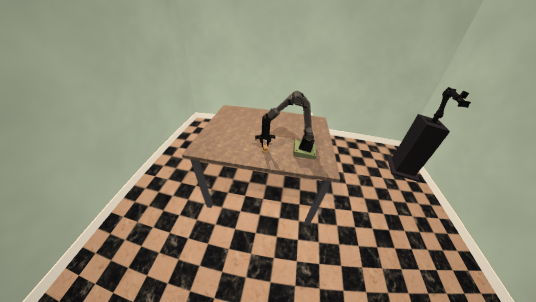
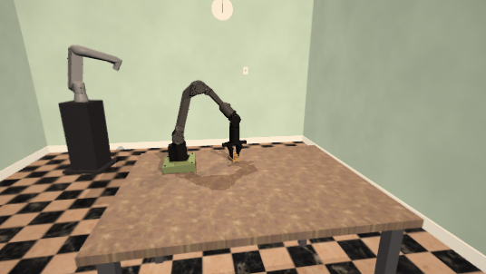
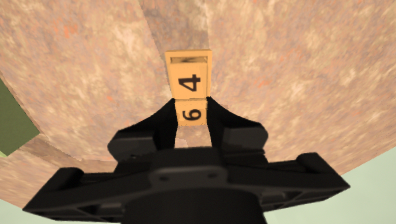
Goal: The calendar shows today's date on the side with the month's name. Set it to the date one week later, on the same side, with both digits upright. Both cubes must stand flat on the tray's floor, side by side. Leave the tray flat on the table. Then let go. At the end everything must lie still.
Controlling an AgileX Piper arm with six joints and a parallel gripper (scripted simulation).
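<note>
Orange date cube (image 3: 191, 114) marked 6, clamped between the two black fingers of the end effector (image 3: 192, 119); digit seen lying on its side in the wrist view. Just beyond that cube, touching it or nearly so, second orange cube (image 3: 191, 82) marked 4, likewise sideways, with a slim orange tray rim (image 3: 188, 56) at its far edge. Whether the gripped cube rests on the tray floor or hangs above it: cannot tell. Mottled brown counter (image 2: 281, 200) beneath both. Arm (image 2: 199, 91) arched over from green base plate (image 2: 166, 170), end effector pointing straight down beside that plate. Black pedestal (image 2: 86, 133) on the checkered floor (image 1: 260, 250) behind the plate.
</note>
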